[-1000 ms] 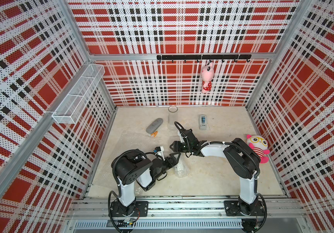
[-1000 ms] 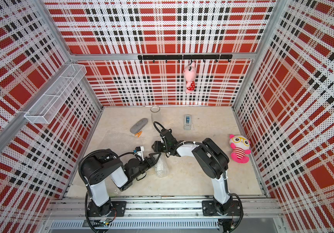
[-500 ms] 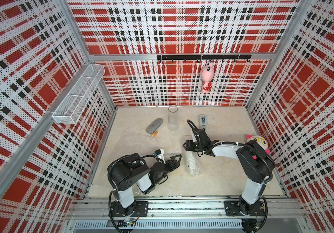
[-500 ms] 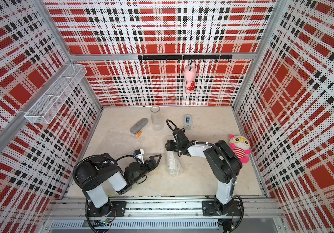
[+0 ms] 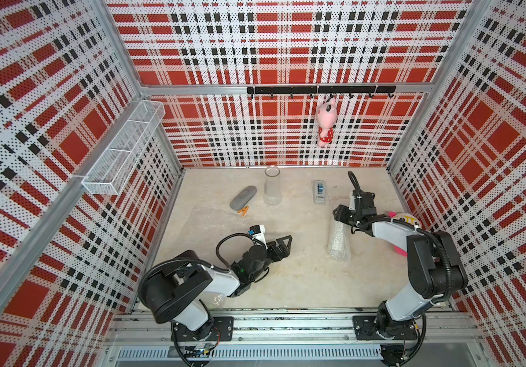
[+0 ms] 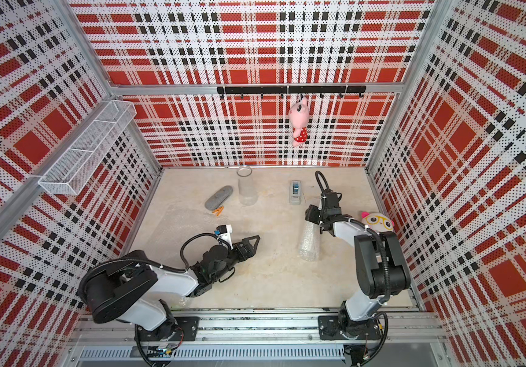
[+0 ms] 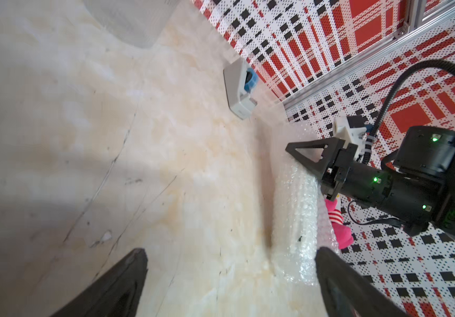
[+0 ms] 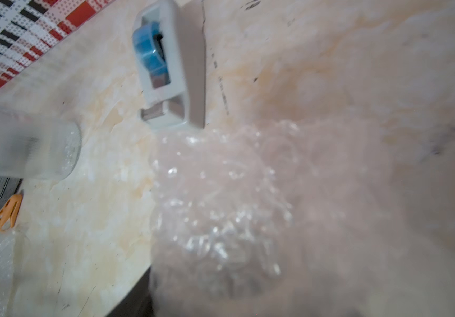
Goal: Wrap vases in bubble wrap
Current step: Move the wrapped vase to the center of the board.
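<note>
Right claw (image 5: 341, 218) is pinching the far end of the wrapped vase (image 5: 337, 243). A white ribbed shape shows through the bubble wrap in the left wrist view. The bundle is on the right half of the desk (image 5: 303, 279), long axis running front to back, near end on or close to the surface. Cannot tell how far the gripped end is raised. Tape dispenser (image 5: 319, 192) sits behind it, owl plush (image 5: 405, 220) toward the right wall.

Left claw (image 5: 285, 245) is spread wide and empty, low over mid-desk, tips aimed toward the bundle but well apart from it.

Glass vase (image 5: 271, 189) stands upright at the back, bare. Flat bubble wrap sheet (image 5: 210, 219) lies on the left side, with the grey case (image 5: 243, 197) and orange clip (image 5: 243, 210) at its far edge.

Judgement: the first vase looks done bar setting down. The next move turns on the glass vase, which stands almost straight behind the left claw, with the sheet nearer and further left. The left arm is nearer to both. Since the vase is upright, it likely needs a side-on grip and then laying across the sheet.
</note>
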Robot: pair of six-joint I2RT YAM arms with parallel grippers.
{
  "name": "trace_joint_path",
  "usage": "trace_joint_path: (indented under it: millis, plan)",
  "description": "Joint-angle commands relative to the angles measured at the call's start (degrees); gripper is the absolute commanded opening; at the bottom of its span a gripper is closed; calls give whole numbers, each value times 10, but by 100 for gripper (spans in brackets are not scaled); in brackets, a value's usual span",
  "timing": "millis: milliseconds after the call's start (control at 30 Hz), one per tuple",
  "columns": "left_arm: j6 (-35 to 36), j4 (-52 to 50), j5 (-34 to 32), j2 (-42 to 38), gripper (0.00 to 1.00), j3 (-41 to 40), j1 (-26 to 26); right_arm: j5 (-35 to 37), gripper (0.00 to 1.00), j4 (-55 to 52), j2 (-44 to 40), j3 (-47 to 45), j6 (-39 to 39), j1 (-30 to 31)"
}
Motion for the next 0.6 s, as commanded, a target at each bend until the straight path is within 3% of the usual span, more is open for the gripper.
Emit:
trace_joint_path:
  millis: [0,200,400,567]
  plan:
    - [67,-144,-67,-42,98,18,-2,-14,46,11,29,66,-25,-32]
    - [53,-251,-74,-129,98,12,33,7,46,-28,148,213,-82,-69]
    - [6,-268,-106,-301,98,-76,75,1,50,-128,307,439,-163,-81]
    - [5,-313,-33,-441,98,-139,182,-41,56,-162,384,533,-183,-81]
